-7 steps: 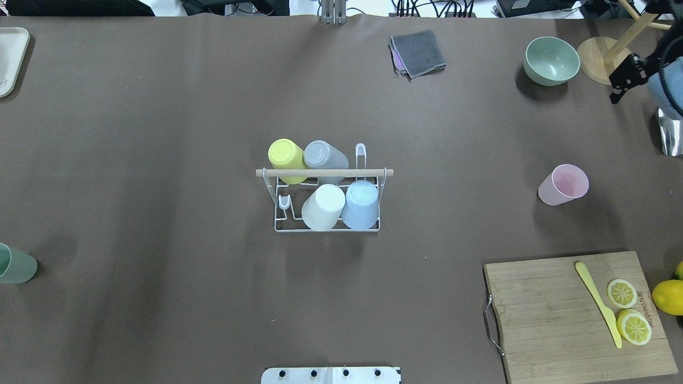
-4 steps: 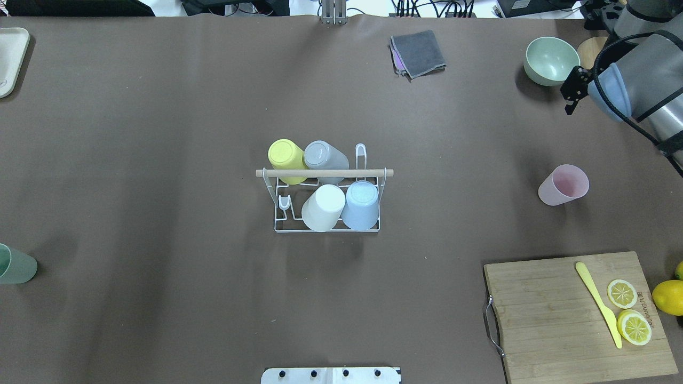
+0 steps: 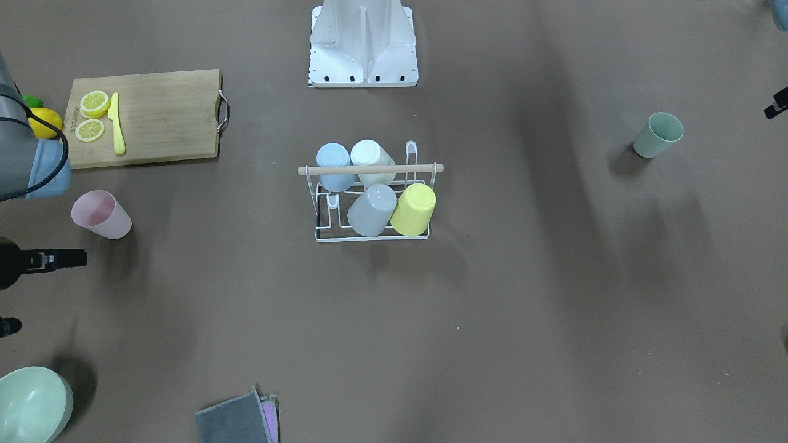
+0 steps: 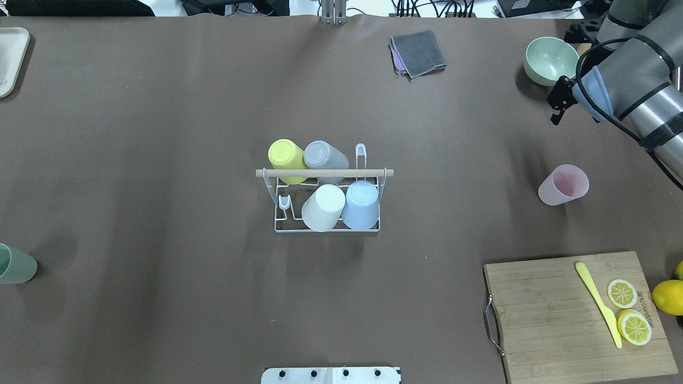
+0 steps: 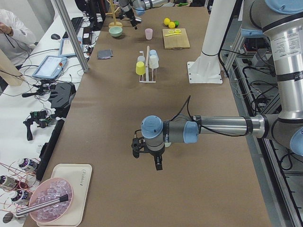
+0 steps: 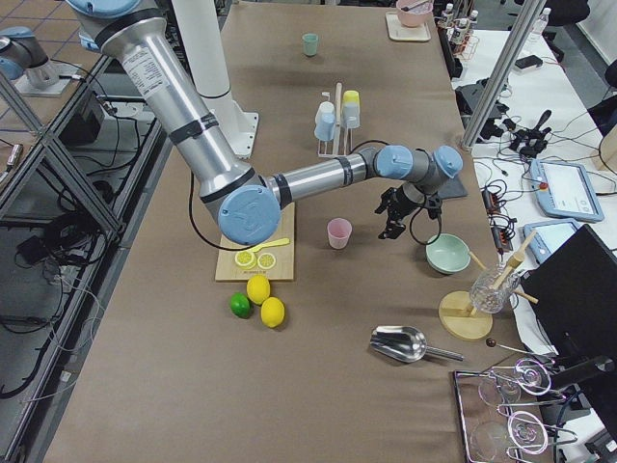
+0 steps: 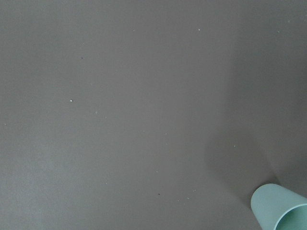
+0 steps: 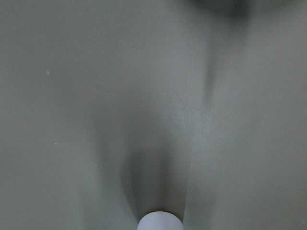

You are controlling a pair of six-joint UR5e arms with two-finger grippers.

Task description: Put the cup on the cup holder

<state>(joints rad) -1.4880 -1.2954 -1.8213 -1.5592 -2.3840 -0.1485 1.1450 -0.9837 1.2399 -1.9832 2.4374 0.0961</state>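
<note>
The white wire cup holder [image 4: 326, 226] with a wooden rod handle stands mid-table and carries yellow, grey, white and blue cups upside down. A pink cup [image 4: 563, 184] stands upright on the table at the right. A green cup [image 4: 16, 264] stands at the left edge. My right gripper [image 4: 558, 101] hangs open and empty beyond the pink cup, near the green bowl; it also shows in the front-facing view [image 3: 49, 292]. My left gripper [image 5: 147, 158] hovers over bare table near the green cup [image 7: 280, 209]; it is open.
A green bowl [image 4: 551, 60] and a folded grey cloth [image 4: 418, 53] lie at the far side. A cutting board [image 4: 579, 314] with a yellow knife and lemon slices sits front right, whole lemons beside it. A tray [image 4: 10, 58] is far left.
My right arm has swung in from the right edge, and its gripper has moved leftward to a spot just below the green bowl. The cups and the holder have not moved.
</note>
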